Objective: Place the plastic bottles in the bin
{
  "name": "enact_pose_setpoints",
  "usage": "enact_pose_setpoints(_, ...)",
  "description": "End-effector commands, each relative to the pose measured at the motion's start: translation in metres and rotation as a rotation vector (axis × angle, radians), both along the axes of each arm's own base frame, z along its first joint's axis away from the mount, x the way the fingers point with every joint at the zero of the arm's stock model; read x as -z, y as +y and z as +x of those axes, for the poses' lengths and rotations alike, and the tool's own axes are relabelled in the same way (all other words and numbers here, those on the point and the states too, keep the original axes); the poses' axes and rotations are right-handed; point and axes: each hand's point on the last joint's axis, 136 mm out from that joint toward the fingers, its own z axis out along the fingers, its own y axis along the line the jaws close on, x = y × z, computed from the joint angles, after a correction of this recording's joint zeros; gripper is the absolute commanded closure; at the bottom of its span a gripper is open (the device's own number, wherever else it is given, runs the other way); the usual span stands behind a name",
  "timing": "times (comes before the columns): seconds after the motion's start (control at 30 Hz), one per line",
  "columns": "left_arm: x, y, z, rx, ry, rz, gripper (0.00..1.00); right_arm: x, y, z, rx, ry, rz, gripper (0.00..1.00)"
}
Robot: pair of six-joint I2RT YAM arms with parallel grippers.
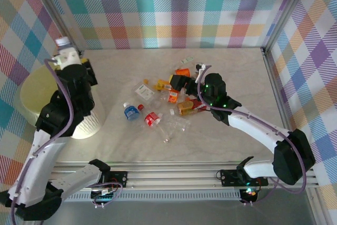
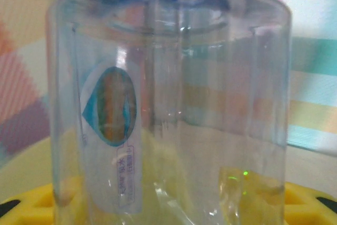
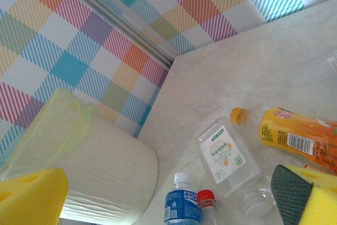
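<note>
clear bottle (image 2: 174, 104) clamped in left gripper (image 1: 67, 59), held above bin (image 1: 31, 90), cap pointing away from wrist. looks empty, light, thin-walled, slick; dents easily, so grip mid-body, softly. right gripper (image 1: 184, 80) fingers wide apart, empty, over loose bottles (image 1: 168, 101) on table well apart from bin. left pads mostly behind bottle; bottle base cut off; bin contents hard to make out.

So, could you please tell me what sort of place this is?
Probably a robot test cell in a lab: checked walls on a metal frame, two arms bolted to a rail, plastic bottles scattered on a table.
</note>
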Motion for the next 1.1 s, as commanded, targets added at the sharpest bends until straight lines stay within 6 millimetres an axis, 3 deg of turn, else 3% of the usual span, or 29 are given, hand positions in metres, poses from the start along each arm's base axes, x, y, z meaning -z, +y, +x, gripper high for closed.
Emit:
enact_pose_setpoints(0.0, 0.011, 0.046, -0.008, -0.164, 0.058, 0.009, 0.47, -0.019, 0.0, 0.004, 0.015, -0.066, 0.003, 0.0)
enact_pose_setpoints(0.17, 0.026, 0.087, -0.021, -0.291, 0.09, -0.046, 0.47, -0.016, -0.006, 0.002, 0.03, -0.077, -0.019, 0.0)
enact_pose_setpoints(0.57, 0.108, 0.14, -0.043, -0.42, 0.263, -0.279, 0.48, -0.013, 0.006, 0.003, -0.027, -0.074, -0.033, 0.0)
enact_pose_setpoints(0.83, 0.152, 0.157, -0.041, -0.426, 0.331, -0.467, 0.47, -0.015, 0.015, 0.005, -0.061, -0.07, -0.038, 0.0)
enact_pose_setpoints(1.07, 0.16, 0.158, -0.036, -0.426, 0.346, -0.514, 0.45, -0.008, 0.016, 0.007, -0.062, -0.051, -0.048, 0.0)
